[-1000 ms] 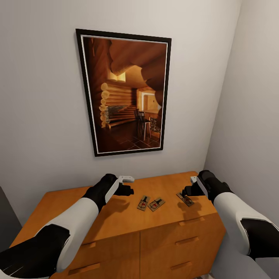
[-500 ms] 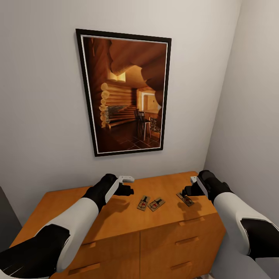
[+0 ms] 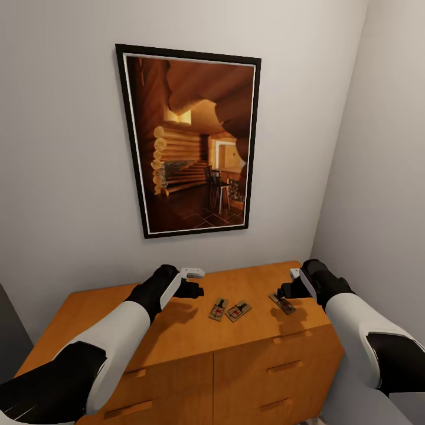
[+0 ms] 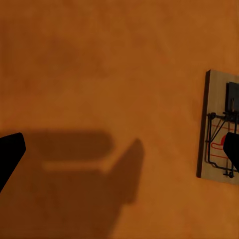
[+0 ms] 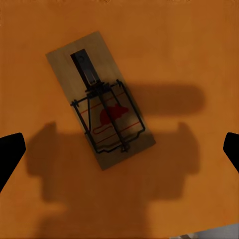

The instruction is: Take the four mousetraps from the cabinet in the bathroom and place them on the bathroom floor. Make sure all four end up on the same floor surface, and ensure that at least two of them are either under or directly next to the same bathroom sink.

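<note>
Left gripper (image 3: 190, 281) above cabinet (image 3: 112, 307) top, fingers wide apart, holding nothing. Just right of it, two mousetraps (image 3: 218, 309) (image 3: 238, 310) flat on the top, side by side, corners almost touching. Further right, third mousetrap (image 3: 283, 303) (image 5: 102, 117) lying flat, directly under right gripper (image 3: 287, 287), likewise spread wide and empty. On wall behind, framed picture (image 3: 192, 141).

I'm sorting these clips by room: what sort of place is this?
Likely a corner of a home, room type unclear: a framed log-cabin picture hangs on a plain wall above an orange-brown wooden cabinet with drawers, mousetraps on its top.
</note>
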Controlling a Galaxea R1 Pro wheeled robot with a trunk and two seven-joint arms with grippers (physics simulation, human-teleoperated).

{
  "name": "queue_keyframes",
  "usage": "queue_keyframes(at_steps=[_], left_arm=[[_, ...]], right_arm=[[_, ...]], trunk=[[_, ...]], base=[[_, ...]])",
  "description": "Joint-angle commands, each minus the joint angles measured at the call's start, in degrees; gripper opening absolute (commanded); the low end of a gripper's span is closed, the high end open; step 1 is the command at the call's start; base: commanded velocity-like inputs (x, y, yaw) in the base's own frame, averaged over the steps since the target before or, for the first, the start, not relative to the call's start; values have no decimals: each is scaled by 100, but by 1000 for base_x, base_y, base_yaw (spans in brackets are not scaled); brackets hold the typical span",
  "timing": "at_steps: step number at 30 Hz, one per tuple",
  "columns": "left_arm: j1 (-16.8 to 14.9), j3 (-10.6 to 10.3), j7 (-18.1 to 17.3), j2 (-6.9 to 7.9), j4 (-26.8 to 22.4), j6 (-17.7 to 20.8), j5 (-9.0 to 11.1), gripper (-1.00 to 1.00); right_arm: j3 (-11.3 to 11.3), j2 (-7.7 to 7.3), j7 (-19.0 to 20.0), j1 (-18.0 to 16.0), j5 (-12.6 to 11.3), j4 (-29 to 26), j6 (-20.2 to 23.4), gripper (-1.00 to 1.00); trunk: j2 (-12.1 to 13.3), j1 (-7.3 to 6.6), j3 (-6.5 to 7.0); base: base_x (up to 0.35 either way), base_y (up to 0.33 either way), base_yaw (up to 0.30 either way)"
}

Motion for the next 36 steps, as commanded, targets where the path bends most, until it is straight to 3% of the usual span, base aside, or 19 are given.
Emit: queue_keyframes(at_steps=[1,36], left_arm=[[-5,-31,8,4,-5,22,29,100],[-5,-31,8,4,-5,18,29,100]], right_arm=[[-26,2,46,-3,60,-8,17,100],[-26,2,38,-3,56,-7,-2,100]], trunk=[[-7,1,-9],[-7,1,-9]], base=[[0,0,0],[0,0,0]])
